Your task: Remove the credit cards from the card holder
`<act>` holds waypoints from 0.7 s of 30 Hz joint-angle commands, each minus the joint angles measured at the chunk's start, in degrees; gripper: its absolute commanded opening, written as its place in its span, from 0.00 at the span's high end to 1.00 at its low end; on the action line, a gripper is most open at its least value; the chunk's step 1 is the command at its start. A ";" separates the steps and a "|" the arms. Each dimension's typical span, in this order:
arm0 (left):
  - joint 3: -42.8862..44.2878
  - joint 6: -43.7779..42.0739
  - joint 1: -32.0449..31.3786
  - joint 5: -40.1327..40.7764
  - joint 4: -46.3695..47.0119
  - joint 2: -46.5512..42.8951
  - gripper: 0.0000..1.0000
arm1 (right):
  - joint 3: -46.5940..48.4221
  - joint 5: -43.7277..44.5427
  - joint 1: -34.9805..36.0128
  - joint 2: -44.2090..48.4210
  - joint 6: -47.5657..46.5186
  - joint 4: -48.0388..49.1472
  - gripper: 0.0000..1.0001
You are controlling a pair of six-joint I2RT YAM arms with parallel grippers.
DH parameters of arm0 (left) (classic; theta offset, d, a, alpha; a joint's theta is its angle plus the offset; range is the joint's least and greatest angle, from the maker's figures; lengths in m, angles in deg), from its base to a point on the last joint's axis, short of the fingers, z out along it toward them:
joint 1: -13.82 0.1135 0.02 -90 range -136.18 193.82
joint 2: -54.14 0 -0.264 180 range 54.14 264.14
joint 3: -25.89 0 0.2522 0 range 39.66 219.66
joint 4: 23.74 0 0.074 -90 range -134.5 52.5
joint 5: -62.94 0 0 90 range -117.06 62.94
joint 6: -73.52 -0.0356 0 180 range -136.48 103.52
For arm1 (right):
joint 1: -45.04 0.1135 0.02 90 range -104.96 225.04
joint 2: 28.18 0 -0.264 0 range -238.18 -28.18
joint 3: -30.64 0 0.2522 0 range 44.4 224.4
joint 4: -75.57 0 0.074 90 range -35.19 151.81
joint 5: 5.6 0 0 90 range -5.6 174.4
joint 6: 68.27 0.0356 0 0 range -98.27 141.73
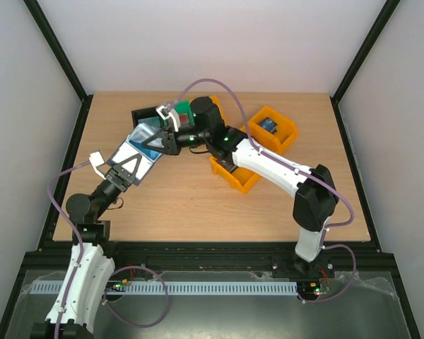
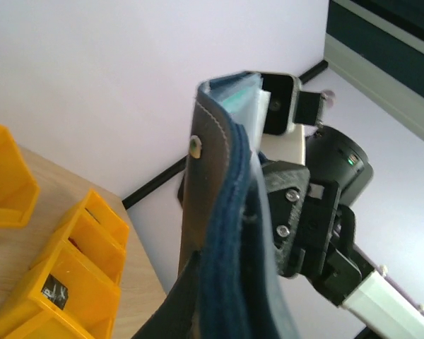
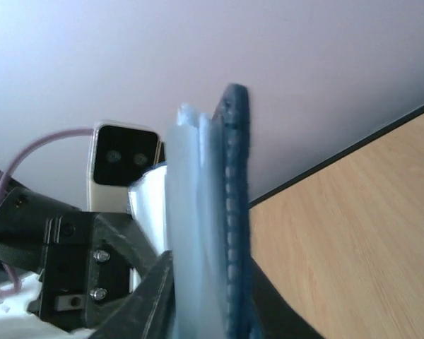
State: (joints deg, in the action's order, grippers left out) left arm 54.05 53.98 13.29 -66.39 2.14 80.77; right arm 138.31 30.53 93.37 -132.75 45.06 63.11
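Observation:
The card holder (image 1: 136, 146) is held in the air between both grippers, its grey-blue inside facing up. My left gripper (image 1: 129, 169) is shut on its near-left end. My right gripper (image 1: 157, 141) is shut on its far-right end. In the left wrist view the card holder (image 2: 230, 212) stands edge-on, navy with a brown snap tab (image 2: 195, 162). Thin teal and pale edges of credit cards (image 2: 234, 92) show at its top. In the right wrist view the navy stitched edge (image 3: 234, 198) and pale card layers (image 3: 191, 212) sit between my dark fingers (image 3: 147, 300).
A black bin (image 1: 145, 114) and a green bin (image 1: 181, 108) stand at the back behind the grippers. One orange bin (image 1: 272, 128) is at the back right, another (image 1: 234, 175) lies under the right arm. Black frame rails edge the wooden table (image 1: 198, 205).

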 commanded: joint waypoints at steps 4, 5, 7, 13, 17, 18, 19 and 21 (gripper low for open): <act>-0.42 -1.07 0.45 0.41 0.01 -1.58 0.92 | 0.22 0.57 -0.53 1.82 1.54 0.39 0.98; -0.05 -3.25 0.52 1.01 -4.57 -2.11 0.73 | 0.83 1.05 -0.91 2.33 -1.36 -2.89 0.98; 0.99 -8.73 0.54 3.27 -11.00 -3.61 0.47 | 2.07 2.11 -1.53 3.84 -8.01 -11.57 0.98; 4.06 -29.47 0.54 5.57 -19.20 -7.45 0.36 | 3.97 10.95 -1.59 6.85 -27.97 -38.15 0.98; 7.90 -39.69 0.55 -0.08 -23.39 -6.45 0.36 | 3.86 14.92 1.05 7.57 -37.39 -50.77 0.98; 8.26 -41.31 0.54 -5.29 -23.01 -5.57 0.35 | 4.25 17.46 2.32 7.50 -39.14 -52.48 0.98; 8.62 -43.20 0.54 -11.19 -22.73 -4.36 0.36 | 4.82 19.22 3.44 7.32 -40.47 -54.01 0.98; 9.67 -48.54 0.35 -20.51 -25.76 -2.00 0.36 | 6.69 19.32 4.60 7.03 -42.23 -55.83 0.98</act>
State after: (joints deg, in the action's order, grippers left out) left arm 61.13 19.49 13.75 -68.75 -19.02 75.35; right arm 140.84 44.89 94.58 -127.05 12.58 19.25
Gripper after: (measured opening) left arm 0.644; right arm 0.085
